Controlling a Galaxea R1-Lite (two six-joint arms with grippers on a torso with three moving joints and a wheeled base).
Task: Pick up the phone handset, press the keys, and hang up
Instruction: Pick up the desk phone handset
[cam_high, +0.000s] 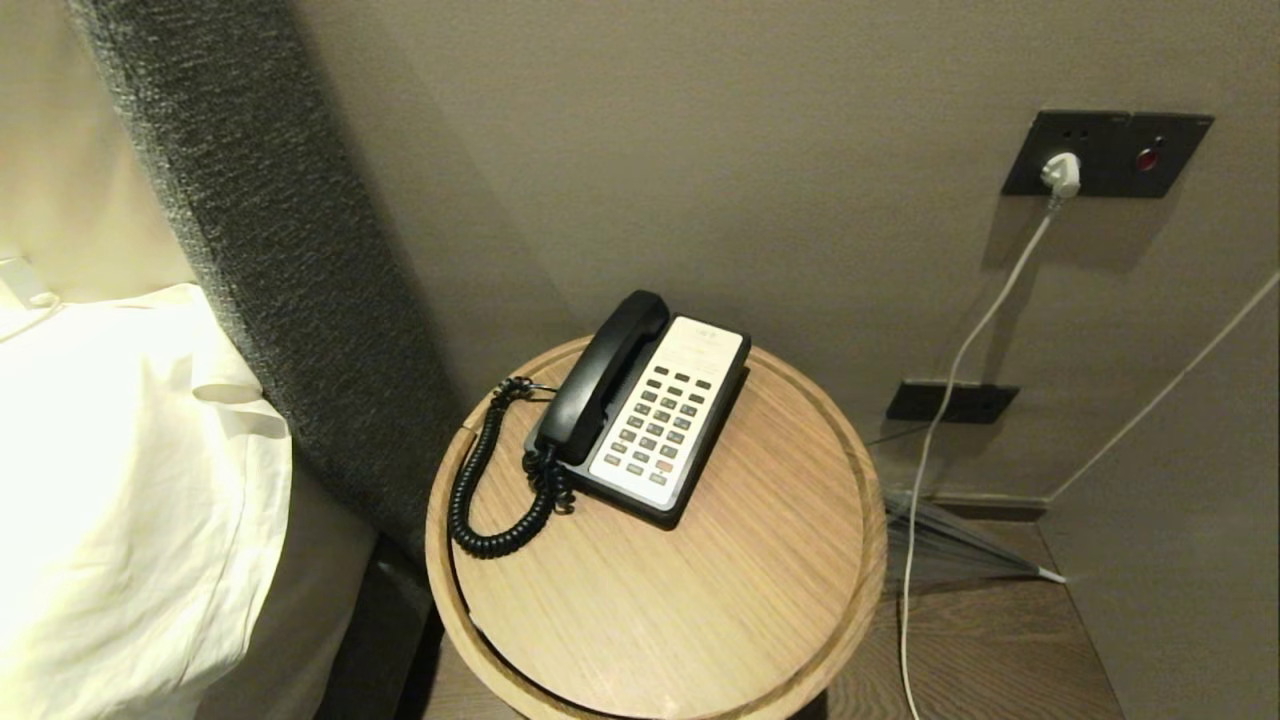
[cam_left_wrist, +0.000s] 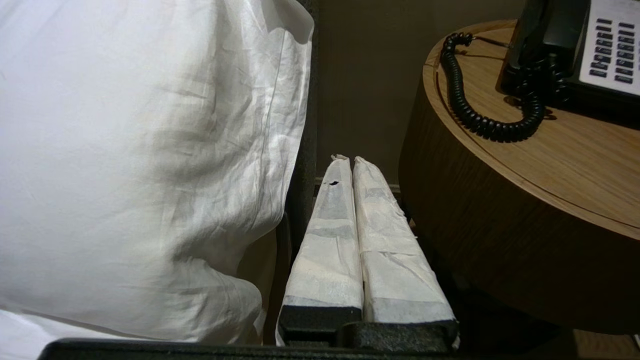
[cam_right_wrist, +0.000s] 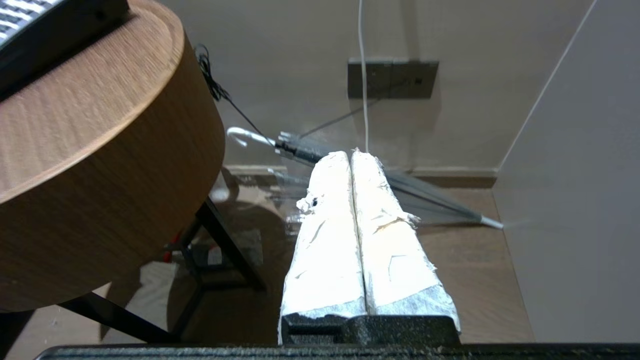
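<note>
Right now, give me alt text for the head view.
A black phone handset rests in the cradle of its phone base on a round wooden table, coiled cord looping leftward. White bedding lies left; neither arm shows.

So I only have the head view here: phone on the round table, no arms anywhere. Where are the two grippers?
Observer: The left gripper hangs below the tabletop, in the gap between the white bedding and the round table, fingers pressed together.
Operator: And the right one?
Observer: The right gripper is low on the table's other side, fingers also together, pointing toward the umbrella lying on the floor.
Operator: Is either holding anything?
Observer: No. The phone handset sits in its cradle on the phone base, and both pairs of fingers are empty.
</note>
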